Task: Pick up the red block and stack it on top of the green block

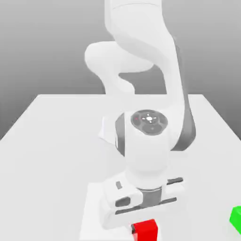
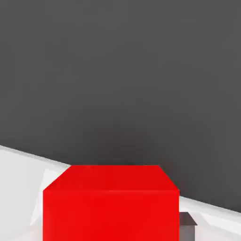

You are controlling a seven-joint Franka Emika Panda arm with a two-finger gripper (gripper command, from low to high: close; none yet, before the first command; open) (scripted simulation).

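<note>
The white Franka arm (image 1: pixel 150 94) is reaching down from the back of the flat white table (image 1: pixel 52 136) and bending forward toward the near edge, its white wrist and hand body (image 1: pixel 141 197) hanging low over the tabletop. Going from the exterior view's left to its right, bare table is coming first, then the hand, and just beneath the hand's lower end the bright red cube-shaped block (image 1: pixel 147 230) is sitting at the near edge of the picture. Whether the fingers are standing apart or pressing on the block I cannot tell, as the hand body is hiding them. In the hand view the red block (image 2: pixel 111 207) is lying close under the camera, with white tabletop beside it. Well apart, at the exterior view's far right, the bright green cube-shaped block (image 1: pixel 236 218) is resting on the table.
</note>
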